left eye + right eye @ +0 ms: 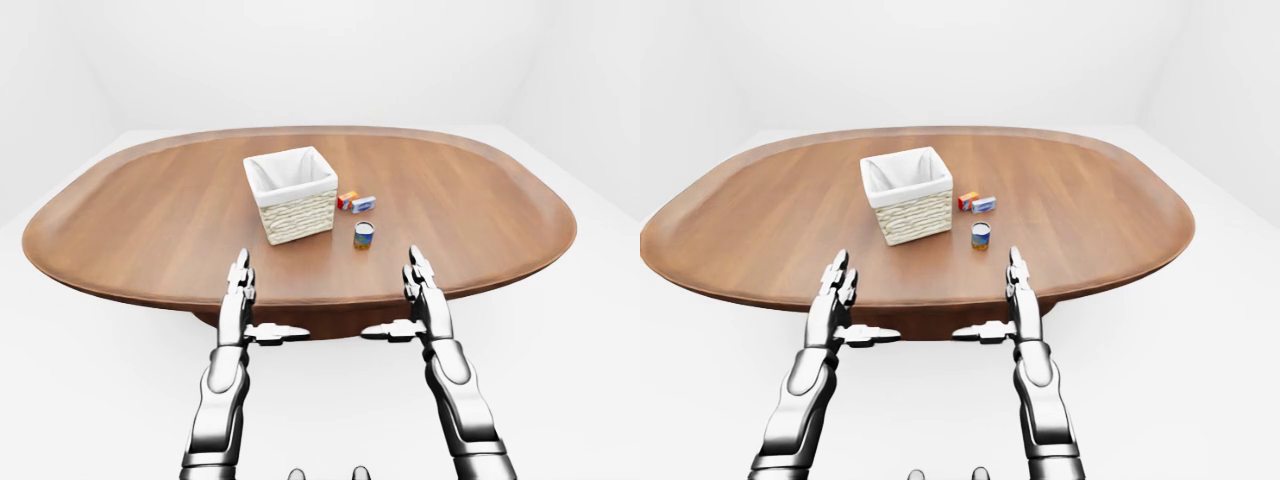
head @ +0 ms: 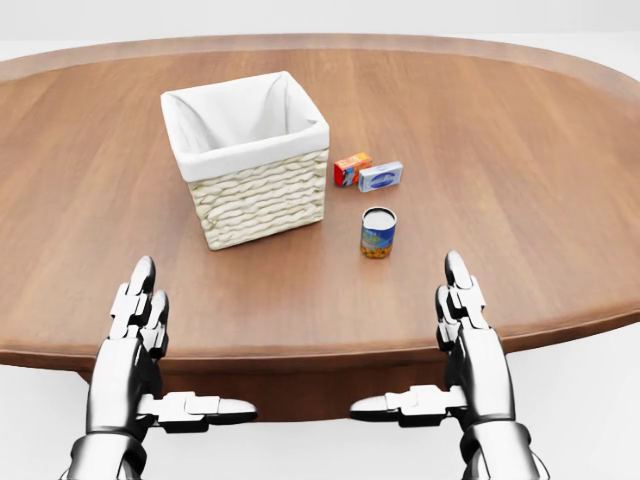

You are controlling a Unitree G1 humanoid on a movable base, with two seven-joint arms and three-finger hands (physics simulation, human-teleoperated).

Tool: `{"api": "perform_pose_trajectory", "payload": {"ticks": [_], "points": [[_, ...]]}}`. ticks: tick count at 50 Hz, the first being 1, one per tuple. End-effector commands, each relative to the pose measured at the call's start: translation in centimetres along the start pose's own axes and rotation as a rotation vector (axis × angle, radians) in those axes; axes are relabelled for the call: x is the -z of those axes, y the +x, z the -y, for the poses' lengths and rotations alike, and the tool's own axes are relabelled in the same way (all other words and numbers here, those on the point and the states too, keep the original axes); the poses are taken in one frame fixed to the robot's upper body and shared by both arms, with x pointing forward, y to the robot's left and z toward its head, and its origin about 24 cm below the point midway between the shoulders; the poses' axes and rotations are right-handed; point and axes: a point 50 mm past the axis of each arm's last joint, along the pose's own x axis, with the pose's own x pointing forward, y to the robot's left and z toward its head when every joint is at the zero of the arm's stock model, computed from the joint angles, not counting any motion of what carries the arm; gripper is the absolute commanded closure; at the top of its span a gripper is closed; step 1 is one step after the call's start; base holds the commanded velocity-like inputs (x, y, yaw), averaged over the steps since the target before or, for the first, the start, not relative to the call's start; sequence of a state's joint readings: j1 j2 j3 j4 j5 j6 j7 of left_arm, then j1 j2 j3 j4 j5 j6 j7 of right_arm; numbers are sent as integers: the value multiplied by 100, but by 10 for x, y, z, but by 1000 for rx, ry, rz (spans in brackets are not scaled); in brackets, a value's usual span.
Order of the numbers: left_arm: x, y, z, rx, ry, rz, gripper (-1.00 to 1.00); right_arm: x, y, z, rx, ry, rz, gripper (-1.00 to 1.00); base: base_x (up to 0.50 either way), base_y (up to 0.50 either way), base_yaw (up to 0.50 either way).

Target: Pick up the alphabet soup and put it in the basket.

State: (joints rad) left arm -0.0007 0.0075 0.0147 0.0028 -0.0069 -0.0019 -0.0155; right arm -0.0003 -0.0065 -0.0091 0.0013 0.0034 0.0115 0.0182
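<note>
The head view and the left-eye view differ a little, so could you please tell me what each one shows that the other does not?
Only the head view, closer in, shows the orange small box and the blue-and-white flat box clearly as two separate things. Only the left-eye view shows the whole oval wooden table, the white floor and the walls around it. Both show the white-lined wicker basket, the upright blue-and-yellow soup can to its right, and the open left hand and right hand at the table's near edge, touching nothing.
</note>
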Motion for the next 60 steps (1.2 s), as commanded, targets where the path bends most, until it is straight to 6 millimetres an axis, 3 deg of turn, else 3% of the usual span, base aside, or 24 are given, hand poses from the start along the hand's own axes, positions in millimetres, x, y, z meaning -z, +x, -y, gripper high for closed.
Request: {"api": "perform_pose_trajectory", "payload": {"ticks": [1, 10, 26, 33, 43, 60], "points": [[0, 0, -8, -1, -2, 1, -100, 1, 0, 4, -26, 2, -33, -100, 0, 0, 0], [-6, -4, -13, -20, -2, 17, -100, 0, -1, 6, -25, -5, -21, -100, 8, 0, 0], [-27, -19, -23, -70, -2, 83, -100, -1, -1, 5, -30, -2, -18, -100, 45, -8, 0], [-48, -39, -30, -108, -4, 151, -100, -1, -2, 4, -34, -4, -19, -100, 49, -9, 0], [-83, -88, -29, -149, -15, 287, -100, 0, -2, 3, -41, -1, -18, -100, 49, -9, 0], [-106, -123, -39, -232, -65, 440, -100, 1, -5, 0, -55, -13, -13, -100, 49, -8, 0]]}}
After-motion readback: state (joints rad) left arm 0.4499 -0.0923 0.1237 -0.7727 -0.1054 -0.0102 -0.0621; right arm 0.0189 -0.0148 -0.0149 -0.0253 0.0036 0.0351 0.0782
